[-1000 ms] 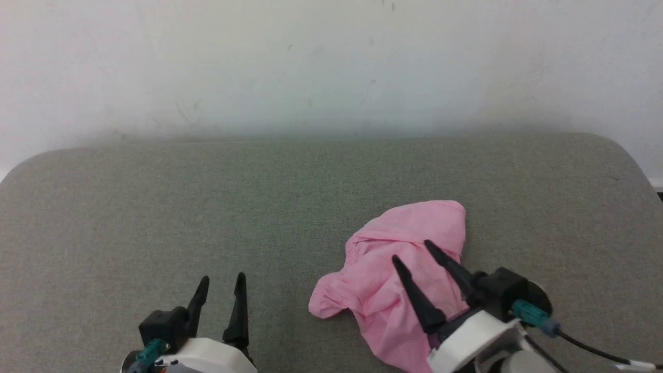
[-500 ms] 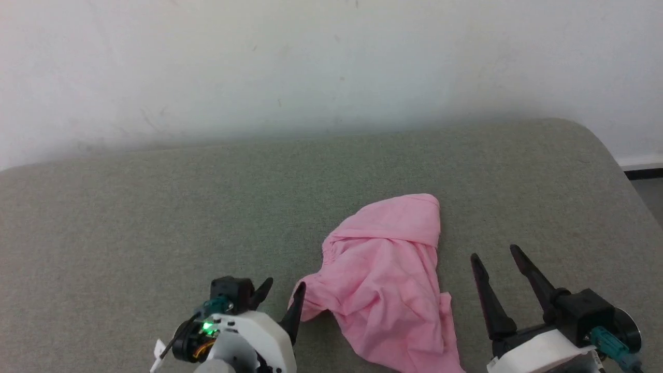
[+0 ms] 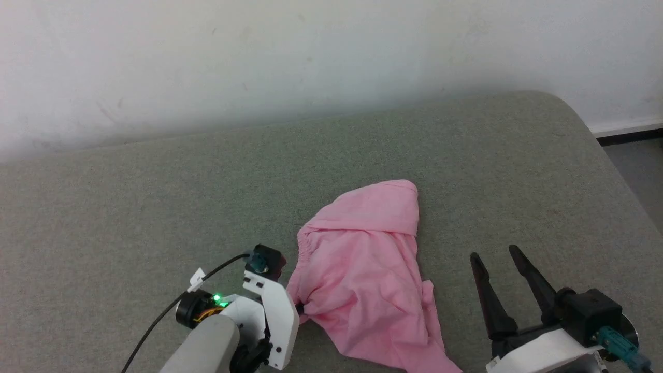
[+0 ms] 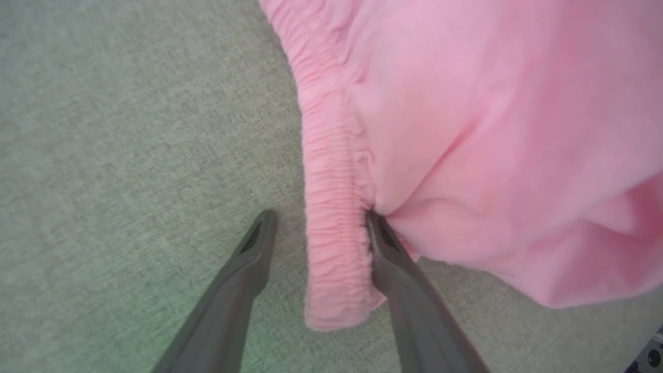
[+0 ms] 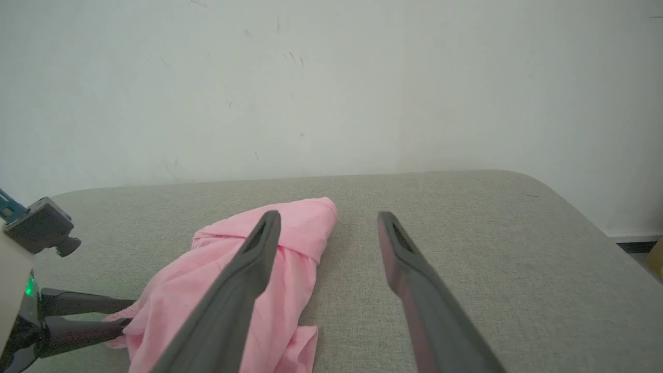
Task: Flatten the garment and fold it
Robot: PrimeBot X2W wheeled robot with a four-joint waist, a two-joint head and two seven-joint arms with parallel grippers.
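Note:
The light-pink garment [image 3: 362, 259] lies crumpled on the grey-green padded surface [image 3: 155, 197], right of centre, with its gathered waistband [image 4: 331, 217] along its left side. My left gripper [image 3: 300, 309] is at the garment's lower-left corner. In the left wrist view the left gripper [image 4: 317, 220] is open, with the end of the waistband between its two fingers. My right gripper [image 3: 493, 253] is open and holds nothing, apart from the garment on its left. In the right wrist view the right gripper [image 5: 329, 216] points at the wall, with the garment [image 5: 300, 259] to its left.
A white wall [image 3: 331, 52] rises behind the padded surface. The surface's rounded right edge [image 3: 611, 155] drops to a grey floor [image 3: 639, 171]. Bare padding stretches left of and beyond the garment. A black cable [image 3: 171, 305] trails from my left wrist.
My left gripper has travelled right to the garment's waistband corner and now straddles it. My right gripper has pulled off the garment to its right. The head camera has also shifted.

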